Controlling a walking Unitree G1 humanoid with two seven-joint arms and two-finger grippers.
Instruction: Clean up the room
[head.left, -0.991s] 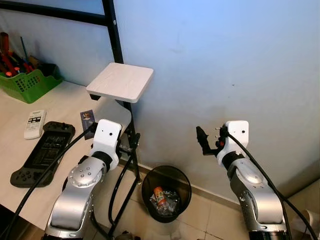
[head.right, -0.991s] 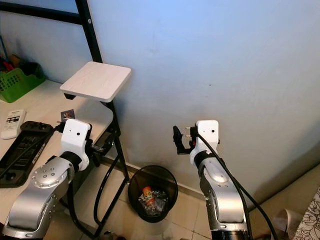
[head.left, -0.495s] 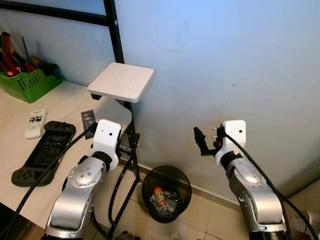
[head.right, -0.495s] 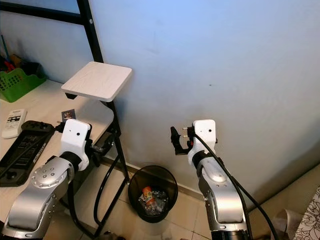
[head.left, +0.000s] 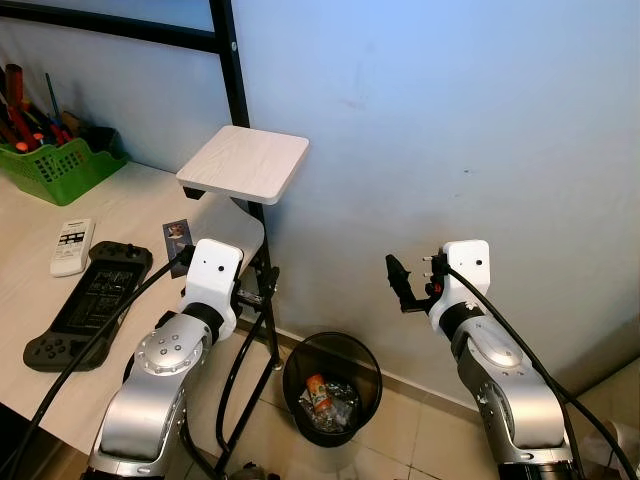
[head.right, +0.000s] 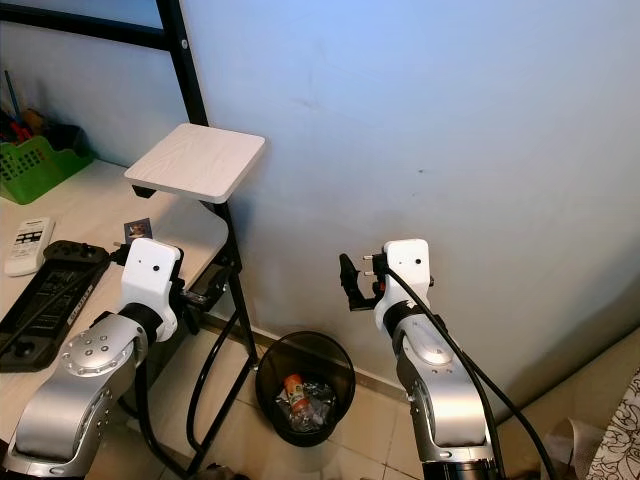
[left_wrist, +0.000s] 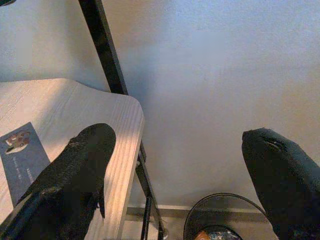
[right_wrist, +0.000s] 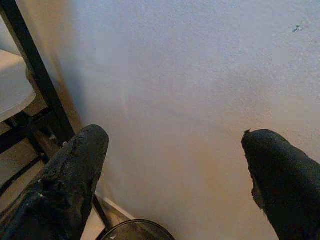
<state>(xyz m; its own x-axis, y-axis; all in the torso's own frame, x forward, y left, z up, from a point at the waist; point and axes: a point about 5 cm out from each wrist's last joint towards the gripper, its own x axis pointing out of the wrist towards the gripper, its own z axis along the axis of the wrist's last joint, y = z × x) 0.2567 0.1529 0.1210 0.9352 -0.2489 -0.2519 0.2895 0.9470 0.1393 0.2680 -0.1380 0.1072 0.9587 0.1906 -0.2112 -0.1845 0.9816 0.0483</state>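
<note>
Both my tools are spread wide with nothing in them. My right tool (head.left: 397, 282) hangs in the air facing the wall, up above the black trash bin (head.left: 332, 388) on the floor, which has some trash inside. My left tool (left_wrist: 175, 170) sits over the tabletop (head.left: 120, 215) corner, near a small card (head.left: 176, 234).

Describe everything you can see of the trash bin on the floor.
The trash bin is round, black and open-topped, standing upright on the tiled floor against the wall's baseboard, beside the black desk frame. Inside lie crumpled clear wrappers and an orange-and-white can-like item. Nothing grips it.
</note>
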